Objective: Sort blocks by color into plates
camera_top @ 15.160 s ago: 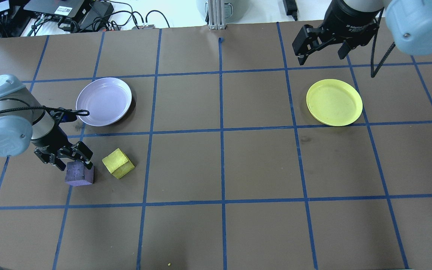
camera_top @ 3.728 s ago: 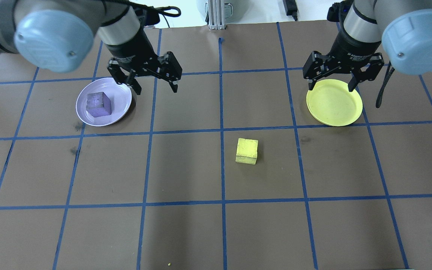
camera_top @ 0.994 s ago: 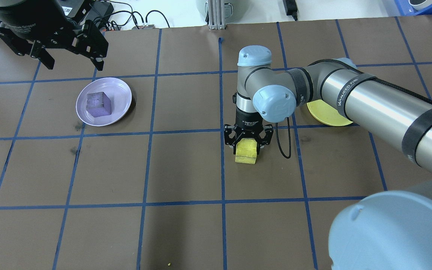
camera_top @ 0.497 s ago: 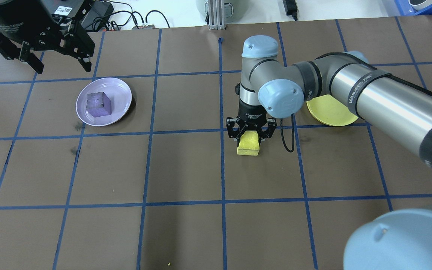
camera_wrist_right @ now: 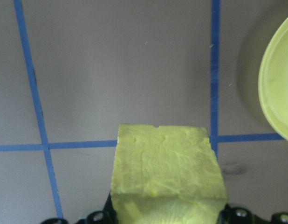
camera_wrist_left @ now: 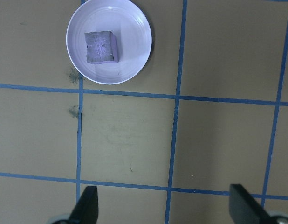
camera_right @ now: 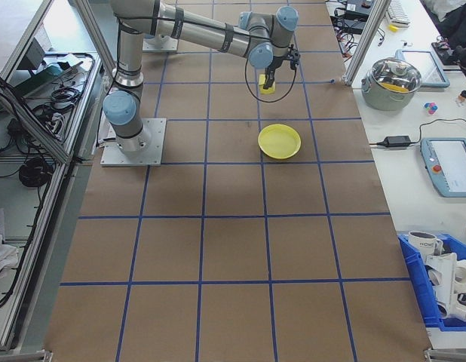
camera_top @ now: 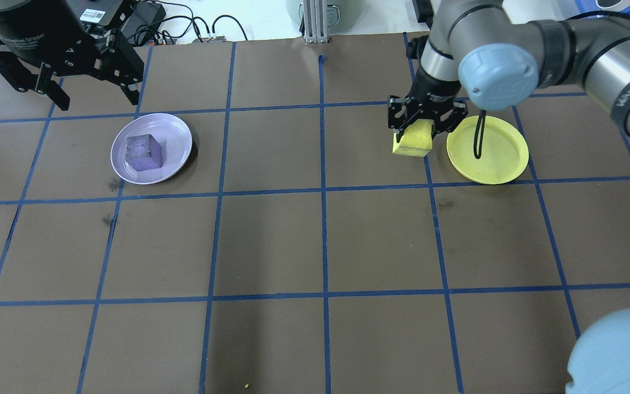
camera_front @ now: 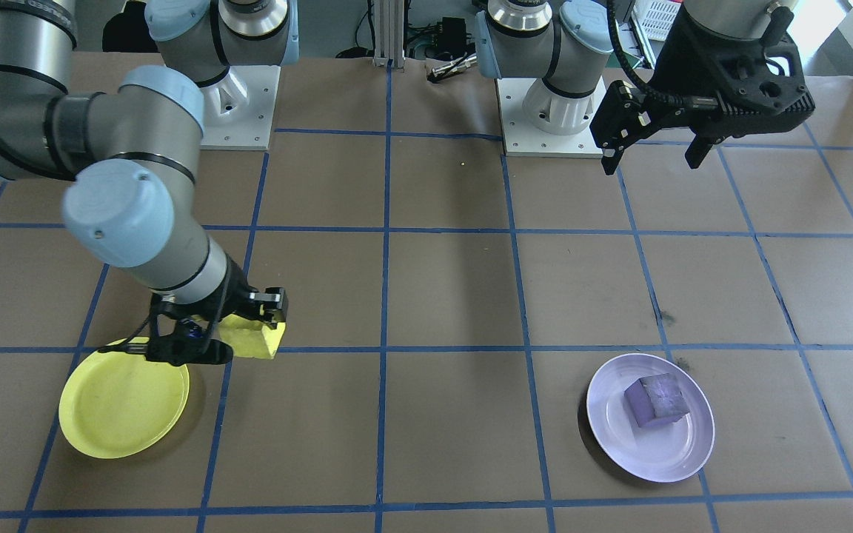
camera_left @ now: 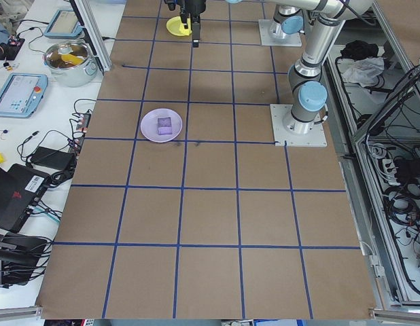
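My right gripper (camera_top: 416,133) is shut on the yellow block (camera_top: 413,145) and holds it above the table, just left of the yellow plate (camera_top: 493,150). The right wrist view shows the yellow block (camera_wrist_right: 167,172) between the jaws and the yellow plate's rim (camera_wrist_right: 279,88) at the right edge. The purple block (camera_top: 143,152) lies in the lavender plate (camera_top: 175,137). My left gripper (camera_top: 99,98) hangs open and empty, high behind that plate. Its wrist view looks down on the purple block (camera_wrist_left: 101,46) in the lavender plate (camera_wrist_left: 132,28).
Brown paper with a blue tape grid covers the table. Cables and electronics (camera_top: 101,16) lie past the far edge. A steel pot (camera_right: 397,79) and a tablet (camera_right: 448,162) sit on the side bench. The arm bases (camera_front: 545,111) stand at the robot's edge.
My right gripper has lifted the yellow block off the table's middle and carried it back and right to the yellow plate's left rim. The left gripper has risen and moved back.
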Controlling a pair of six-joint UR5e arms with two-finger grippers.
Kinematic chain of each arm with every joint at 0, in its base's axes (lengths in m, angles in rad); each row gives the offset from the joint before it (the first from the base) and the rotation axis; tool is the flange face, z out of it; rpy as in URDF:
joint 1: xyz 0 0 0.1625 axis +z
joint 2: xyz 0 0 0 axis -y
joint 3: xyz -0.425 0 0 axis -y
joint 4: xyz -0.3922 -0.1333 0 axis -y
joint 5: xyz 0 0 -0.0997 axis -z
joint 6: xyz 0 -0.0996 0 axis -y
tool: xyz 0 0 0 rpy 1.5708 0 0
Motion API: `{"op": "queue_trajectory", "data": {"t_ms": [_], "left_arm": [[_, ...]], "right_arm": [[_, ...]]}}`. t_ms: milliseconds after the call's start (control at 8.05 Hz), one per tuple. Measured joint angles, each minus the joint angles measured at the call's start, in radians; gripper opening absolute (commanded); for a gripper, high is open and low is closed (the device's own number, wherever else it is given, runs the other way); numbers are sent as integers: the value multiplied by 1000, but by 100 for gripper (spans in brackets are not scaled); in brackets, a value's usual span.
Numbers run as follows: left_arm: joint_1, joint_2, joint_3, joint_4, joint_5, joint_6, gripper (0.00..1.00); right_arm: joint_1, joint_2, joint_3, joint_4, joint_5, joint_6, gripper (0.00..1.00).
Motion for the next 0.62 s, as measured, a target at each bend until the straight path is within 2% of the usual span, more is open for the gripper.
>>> {"op": "queue_trajectory", "data": {"t_ms": [124, 497, 621], "left_arm": [[-2, 0, -1, 2, 0, -3, 100], [-12, -2, 0, 2, 7, -6, 100], [-12, 0, 1, -2, 12, -7, 100]], "right_arm": [[-61, 1, -32, -11, -3, -60, 0], [-176, 60, -61, -104, -101, -262, 0], [-188, 86, -60, -121, -115, -290, 0]]}}
